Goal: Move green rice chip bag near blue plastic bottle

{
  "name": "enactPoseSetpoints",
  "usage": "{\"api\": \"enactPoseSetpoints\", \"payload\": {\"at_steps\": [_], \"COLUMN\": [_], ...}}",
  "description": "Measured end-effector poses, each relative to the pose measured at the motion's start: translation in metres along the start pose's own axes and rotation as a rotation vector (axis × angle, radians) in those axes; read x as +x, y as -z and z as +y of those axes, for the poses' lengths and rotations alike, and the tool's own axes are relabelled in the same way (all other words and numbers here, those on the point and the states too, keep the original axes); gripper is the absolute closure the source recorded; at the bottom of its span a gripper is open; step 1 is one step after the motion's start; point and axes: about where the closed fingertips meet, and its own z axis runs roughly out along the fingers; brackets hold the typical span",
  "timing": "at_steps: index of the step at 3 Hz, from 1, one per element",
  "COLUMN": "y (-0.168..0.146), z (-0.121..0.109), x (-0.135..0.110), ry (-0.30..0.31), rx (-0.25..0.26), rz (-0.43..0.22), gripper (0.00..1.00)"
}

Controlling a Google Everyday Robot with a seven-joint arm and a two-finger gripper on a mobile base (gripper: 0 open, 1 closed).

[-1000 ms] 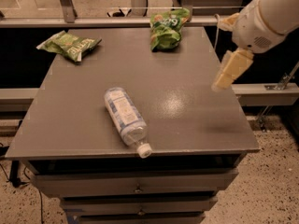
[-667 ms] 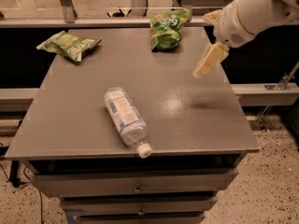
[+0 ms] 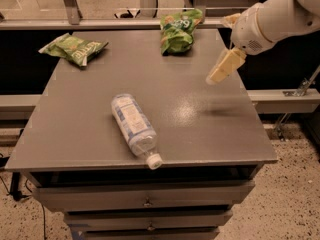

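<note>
Reach under way, green rice chip bag (image 3: 177, 31) not yet grasped.

I have the gripper (image 3: 224, 59) hovering over the right side of the table (image 3: 90, 134), fingers spread and holding nothing, to the right of the bag. The bag lies at the far edge, well apart from the blue plastic bottle (image 3: 134, 129) on its side near the front. By my reckoning, the grasp, carry and placement all remain.

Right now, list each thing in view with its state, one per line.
green rice chip bag: lying at the table's far edge, untouched.
blue plastic bottle: on its side, capped, cap toward the front edge.
olive-green bag: lying at the far left corner.
gripper: in the air right of the chip bag, touching nothing.
drawers: shut.
</note>
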Motion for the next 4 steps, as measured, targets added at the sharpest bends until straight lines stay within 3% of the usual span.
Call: {"api": "enactPoseSetpoints", "payload": {"at_steps": [1,2,4], "y": [-0.031,-0.074,-0.137], "z": [-0.010,-0.043,-0.108], "x": [0.004,0.002,-0.025], "ry": [-0.099,-0.186,-0.242], "rx": [0.055,0.113,0.153], "rz": [-0.063,-0.150,-0.271], "gripper": [0.00,0.00,0.00]}}
